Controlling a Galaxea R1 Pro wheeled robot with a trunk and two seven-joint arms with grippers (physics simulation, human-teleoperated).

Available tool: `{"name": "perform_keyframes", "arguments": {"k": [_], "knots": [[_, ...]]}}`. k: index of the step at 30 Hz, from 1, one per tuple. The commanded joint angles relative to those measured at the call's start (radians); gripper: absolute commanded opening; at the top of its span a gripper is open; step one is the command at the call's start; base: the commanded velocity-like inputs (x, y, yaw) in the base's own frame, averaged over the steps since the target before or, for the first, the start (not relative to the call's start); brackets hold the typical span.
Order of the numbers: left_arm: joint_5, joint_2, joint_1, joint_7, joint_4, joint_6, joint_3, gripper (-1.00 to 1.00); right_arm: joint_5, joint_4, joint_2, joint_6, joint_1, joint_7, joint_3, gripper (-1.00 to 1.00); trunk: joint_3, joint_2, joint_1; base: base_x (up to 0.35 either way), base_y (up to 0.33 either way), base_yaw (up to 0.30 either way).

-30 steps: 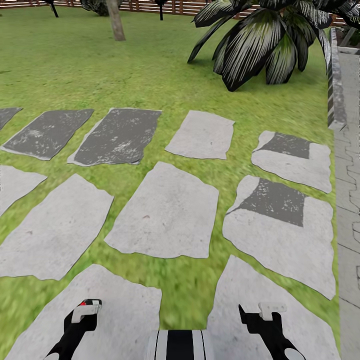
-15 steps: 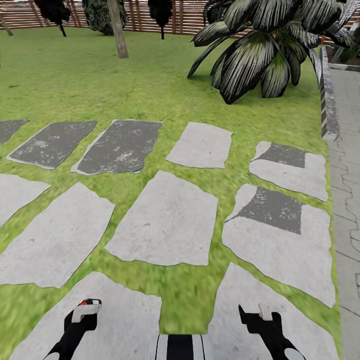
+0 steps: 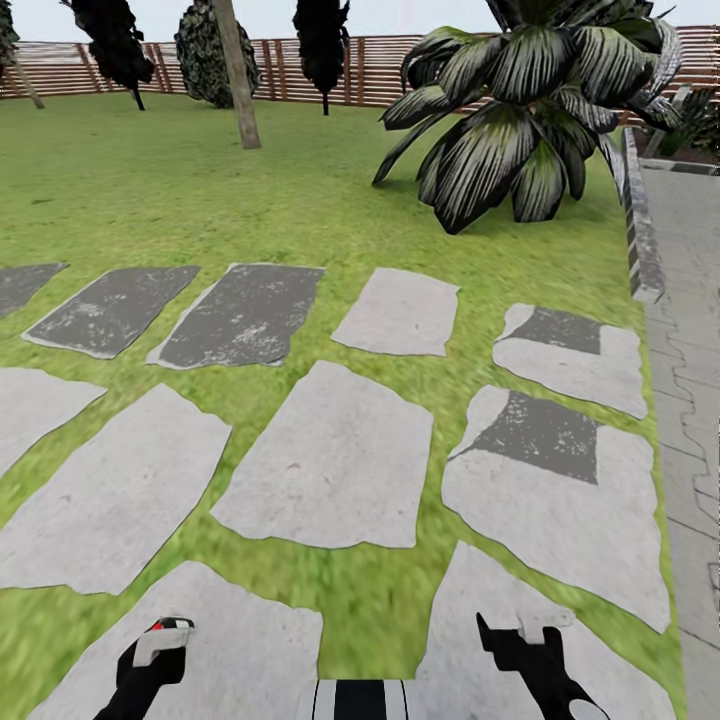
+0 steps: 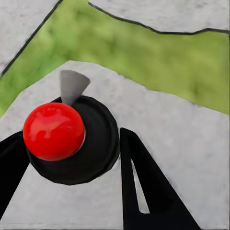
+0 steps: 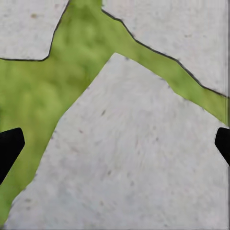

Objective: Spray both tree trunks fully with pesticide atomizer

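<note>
Pesticide atomizer (image 4: 96, 143) already off the floor, sitting between the fingers of the left end effector (image 4: 69, 139), down at 7 o'clock in the head view. Red ball knob (image 4: 52, 130) on top of a round black cap, grey nozzle (image 4: 72, 86) poking out from under it. Fingers snug on either side of the cap, so looks gripped rather than just framed.

Handling guess: small rigid plastic bottle, light, maybe a bit sloshy if full. Smooth round cap = slippery and easy to twist in a two-finger pinch. Better taken around the body or neck under the cap, nozzle kept clear and facing outward. Not fragile, but a bump on a trunk could knock it askew.

Right end effector (image 5: 116, 143) at 5 o'clock in the head view, fingers spread wide, holding nothing, just grey stepping stone (image 5: 134, 163) and grass under it.

Further out: more stepping stones (image 3: 330, 460) across the lawn (image 3: 130, 190). Bare pale tree trunk (image 3: 238, 80) way off at 11 o'clock, nowhere near spray range. Big dark-leaved plant (image 3: 520, 130) at 1 o'clock, paved strip (image 3: 690, 400) at 3 o'clock, dark cone-shaped cypress (image 3: 322, 40) near 12, slatted wooden fence (image 3: 370, 75) behind everything. Can't make out any white specks on the trunk from this far.
</note>
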Motion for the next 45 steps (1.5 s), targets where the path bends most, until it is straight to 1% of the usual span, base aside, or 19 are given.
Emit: {"name": "perform_keyframes", "arguments": {"k": [1, 3, 4, 6, 7, 8, 11, 13, 15, 17, 22, 45], "knots": [[-0.002, 0.000, 0.010, -0.011, -0.001, -0.004, 0.019, -1.00, 0.001, 0.012, -0.001, 0.004, 0.000, 0.001, 0.000, 1.00, 0.005, 0.000, -0.001, 0.000, 0.000, -0.069], [-0.002, 0.001, 0.024, -0.012, -0.003, -0.005, 0.046, -1.00, 0.001, 0.064, -0.002, -0.021, 0.001, 0.000, 0.000, 1.00, 0.016, 0.000, -0.001, 0.000, 0.000, -0.070], [-0.002, 0.001, 0.028, -0.012, -0.003, -0.006, 0.059, -1.00, 0.001, 0.101, -0.002, -0.051, 0.001, 0.000, -0.001, 1.00, 0.021, 0.001, -0.002, 0.000, 0.000, -0.071], [-0.003, 0.001, 0.032, -0.013, -0.004, -0.007, 0.074, -1.00, 0.002, 0.181, -0.002, -0.142, 0.001, 0.000, -0.001, 1.00, 0.032, 0.001, -0.003, 0.000, 0.000, -0.072], [-0.003, 0.001, 0.033, -0.013, -0.003, -0.007, 0.078, -1.00, 0.003, 0.224, -0.002, -0.194, 0.001, 0.000, -0.001, 1.00, 0.033, 0.001, -0.003, 0.000, 0.000, -0.072], [-0.003, 0.001, 0.034, -0.013, -0.003, -0.007, 0.080, -1.00, 0.003, 0.246, -0.002, -0.219, 0.001, -0.001, -0.001, 1.00, 0.035, 0.001, -0.003, 0.000, 0.000, -0.072], [-0.004, -0.001, 0.035, -0.013, 0.001, -0.007, 0.083, -1.00, 0.003, 0.370, -0.002, -0.342, 0.001, -0.002, -0.002, 1.00, 0.039, 0.001, -0.003, 0.000, 0.000, -0.072], [-0.005, -0.002, 0.035, -0.014, 0.003, -0.007, 0.084, -1.00, 0.002, 0.435, -0.002, -0.399, 0.001, -0.003, -0.002, 1.00, 0.042, 0.001, -0.003, 0.000, 0.000, -0.072], [-0.004, -0.002, 0.036, -0.014, 0.002, -0.008, 0.085, -1.00, 0.002, 0.483, -0.003, -0.439, 0.001, -0.004, -0.003, 1.00, 0.045, 0.001, -0.003, 0.000, 0.000, -0.071], [-0.004, -0.002, 0.036, -0.014, 0.001, -0.008, 0.085, -1.00, 0.002, 0.505, -0.003, -0.460, 0.001, -0.005, -0.004, 1.00, 0.048, 0.001, -0.003, 0.000, 0.000, -0.071], [-0.009, -0.003, 0.037, -0.015, -0.003, -0.007, 0.084, -1.00, 0.001, 0.527, -0.004, -0.488, 0.001, -0.006, -0.005, 1.00, 0.071, 0.002, -0.005, 0.000, 0.000, -0.028], [-0.004, -0.008, 0.037, -0.013, 0.006, -0.004, 0.085, -1.00, 0.002, 0.533, -0.004, -0.491, 0.001, -0.008, -0.003, 1.00, 0.161, 0.008, -0.015, 0.000, 0.000, 0.000]]}}
